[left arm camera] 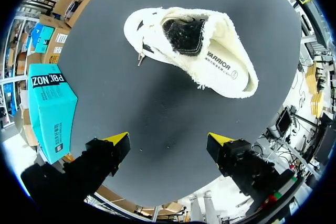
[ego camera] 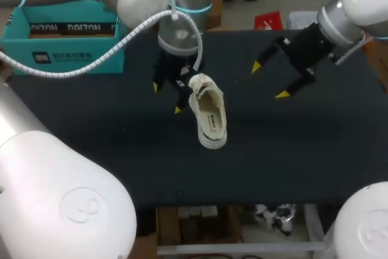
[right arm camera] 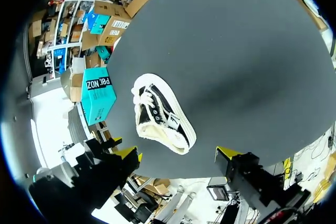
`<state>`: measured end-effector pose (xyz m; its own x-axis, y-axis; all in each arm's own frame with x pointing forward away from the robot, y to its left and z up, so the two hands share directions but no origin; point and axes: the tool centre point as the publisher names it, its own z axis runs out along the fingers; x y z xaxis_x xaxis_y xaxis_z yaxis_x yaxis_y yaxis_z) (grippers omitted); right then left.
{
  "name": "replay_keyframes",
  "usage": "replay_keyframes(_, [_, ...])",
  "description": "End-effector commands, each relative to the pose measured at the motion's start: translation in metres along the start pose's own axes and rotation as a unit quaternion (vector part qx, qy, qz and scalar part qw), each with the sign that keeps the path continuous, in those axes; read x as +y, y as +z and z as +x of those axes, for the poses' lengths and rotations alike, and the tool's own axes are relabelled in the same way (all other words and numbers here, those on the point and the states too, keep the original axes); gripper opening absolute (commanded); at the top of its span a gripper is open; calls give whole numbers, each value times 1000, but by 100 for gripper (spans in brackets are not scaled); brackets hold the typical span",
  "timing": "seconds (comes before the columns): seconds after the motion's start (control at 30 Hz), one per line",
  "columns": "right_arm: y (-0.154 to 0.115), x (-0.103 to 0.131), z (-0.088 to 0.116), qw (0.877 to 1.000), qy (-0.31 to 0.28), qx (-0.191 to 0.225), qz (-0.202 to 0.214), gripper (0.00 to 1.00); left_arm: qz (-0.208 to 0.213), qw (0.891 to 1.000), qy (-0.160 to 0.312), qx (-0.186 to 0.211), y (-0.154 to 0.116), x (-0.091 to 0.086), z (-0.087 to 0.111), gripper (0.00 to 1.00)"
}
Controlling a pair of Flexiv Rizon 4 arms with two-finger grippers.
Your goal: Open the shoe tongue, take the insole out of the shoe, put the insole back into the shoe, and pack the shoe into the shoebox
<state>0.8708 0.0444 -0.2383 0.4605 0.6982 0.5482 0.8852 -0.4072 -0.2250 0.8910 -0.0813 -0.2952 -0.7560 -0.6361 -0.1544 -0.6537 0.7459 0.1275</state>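
A cream low-top shoe (ego camera: 208, 110) lies upright on the black table (ego camera: 291, 150), near the middle, with its mouth showing the pale insole inside. My left gripper (ego camera: 167, 98) hangs open just to the shoe's left, by its lace end, holding nothing. In the left wrist view the shoe (left arm camera: 194, 51) lies ahead of the open left gripper (left arm camera: 169, 140), clear of both fingers. My right gripper (ego camera: 270, 80) stands open above the table to the shoe's right. Its wrist view shows the shoe (right arm camera: 160, 114) ahead of the right gripper (right arm camera: 178, 153). The teal shoebox (ego camera: 63, 40) stands at the back left.
The shoebox (left arm camera: 50, 108) sits beside the table's left edge, well apart from the shoe. A loose lace end (left arm camera: 140, 56) trails from the shoe onto the table. Bare table stretches in front of the shoe and to its right.
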Motion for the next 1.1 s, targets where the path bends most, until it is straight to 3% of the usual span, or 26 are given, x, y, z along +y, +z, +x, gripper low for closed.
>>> replay_keyframes(0.03, [-3, -9, -2, 996, 0, 1, -93, 100, -13, 1000, -1, -2, 0, -4, 1, 100])
replay_keyframes(0.17, [-3, -9, -2, 996, 0, 1, -93, 100, -11, 1000, -4, 2, 0, -6, 3, 100])
replay_keyframes(0.37, [-10, 4, 5, 994, -58, -48, -81, 100, 19, 997, -70, 31, 5, -12, 19, 100])
replay_keyframes(0.47, [-17, 11, 5, 991, -103, -67, -59, 100, 19, 992, -124, 25, 8, -18, 26, 100])
replay_keyframes(0.5, [-20, 12, 2, 990, -123, -62, -42, 100, 16, 988, -150, 19, 8, -19, 28, 100])
replay_keyframes(0.63, [-20, 12, 2, 990, -123, -62, -42, 100, 8, 974, -225, 11, 14, -25, 35, 100])
replay_keyframes(0.83, [-20, 12, 2, 990, -123, -62, -42, 100, 59, 951, -301, 38, 19, -26, 41, 100])
replay_keyframes(1.1, [-22, 12, 4, 986, -145, -72, -51, 100, 88, 947, -305, 47, 24, -43, 31, 100])
